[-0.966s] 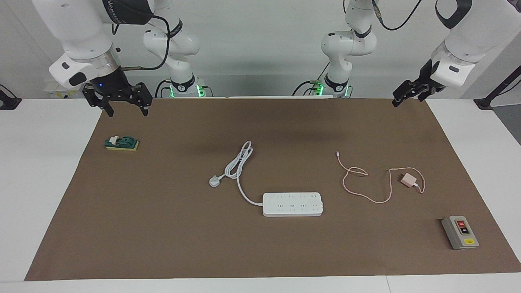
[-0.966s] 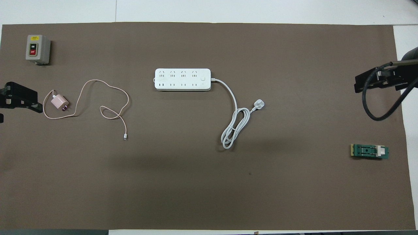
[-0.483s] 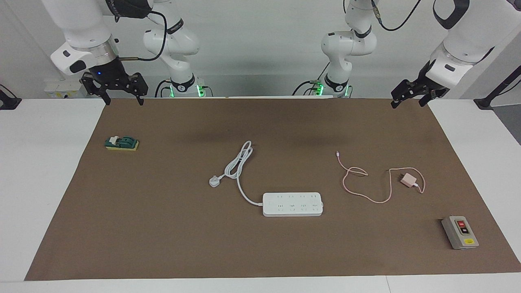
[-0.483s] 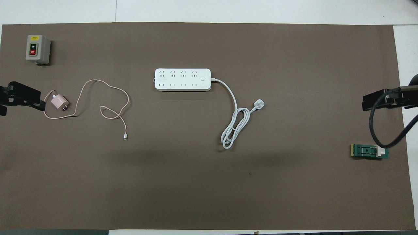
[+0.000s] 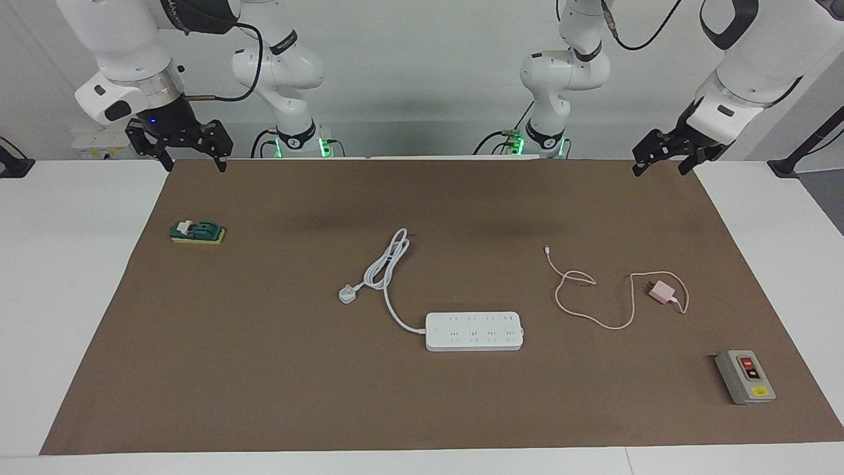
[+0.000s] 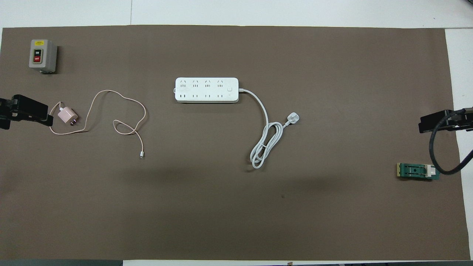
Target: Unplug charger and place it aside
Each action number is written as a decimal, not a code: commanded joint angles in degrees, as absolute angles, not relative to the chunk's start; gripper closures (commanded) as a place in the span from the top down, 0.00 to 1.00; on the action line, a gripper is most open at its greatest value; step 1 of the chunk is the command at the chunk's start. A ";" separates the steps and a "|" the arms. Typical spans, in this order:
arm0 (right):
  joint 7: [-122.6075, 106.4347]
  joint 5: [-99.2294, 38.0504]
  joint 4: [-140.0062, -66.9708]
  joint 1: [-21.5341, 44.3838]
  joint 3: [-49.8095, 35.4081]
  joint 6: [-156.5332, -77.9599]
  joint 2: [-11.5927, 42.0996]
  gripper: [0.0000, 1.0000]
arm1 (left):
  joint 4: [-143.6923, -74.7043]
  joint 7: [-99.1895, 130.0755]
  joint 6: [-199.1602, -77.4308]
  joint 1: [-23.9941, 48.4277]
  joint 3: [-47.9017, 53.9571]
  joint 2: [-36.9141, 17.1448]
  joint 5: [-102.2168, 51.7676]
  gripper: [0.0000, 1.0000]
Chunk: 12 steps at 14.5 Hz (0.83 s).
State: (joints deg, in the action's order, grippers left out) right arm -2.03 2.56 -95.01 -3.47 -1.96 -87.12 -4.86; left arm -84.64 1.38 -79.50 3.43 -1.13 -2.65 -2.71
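The charger (image 5: 661, 291) is a small pale pink cube. It lies on the brown mat toward the left arm's end, with its thin pink cable (image 5: 593, 310) looped beside it. It is apart from the white power strip (image 5: 475, 331) and plugged into nothing. Both also show in the overhead view: charger (image 6: 67, 115), strip (image 6: 206, 89). My left gripper (image 5: 659, 170) is open and empty, raised over the mat's edge at the left arm's end, clear of the charger. My right gripper (image 5: 194, 165) is open and empty, raised over the mat's edge at the right arm's end.
The strip's thick white cord ends in a white plug (image 5: 347, 293) nearer to the robots. A grey box with red and black buttons (image 5: 745, 376) stands farther from the robots than the charger. A small green switch block (image 5: 197, 231) lies at the right arm's end.
The right gripper has drawn back a little toward its end of the table; the left one has barely moved. The charger, cable and power strip have not moved.
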 commanded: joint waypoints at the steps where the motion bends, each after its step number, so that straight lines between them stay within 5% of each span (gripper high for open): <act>1: -3.25 -0.78 -96.33 -3.69 -1.41 -86.57 -5.98 1.00 | -87.54 0.44 -81.29 3.87 -1.58 -0.70 -2.02 1.00; 12: -2.55 -0.88 -96.42 -2.99 -1.84 -87.10 -6.42 1.00 | -88.59 0.53 -81.39 3.43 -1.23 0.00 -1.84 1.00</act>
State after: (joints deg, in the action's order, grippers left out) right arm -2.03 0.25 -95.03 -3.01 -1.84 -86.72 -5.09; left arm -86.07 1.28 -79.90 3.42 -1.27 -2.01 -2.57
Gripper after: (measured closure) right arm 0.000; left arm 0.000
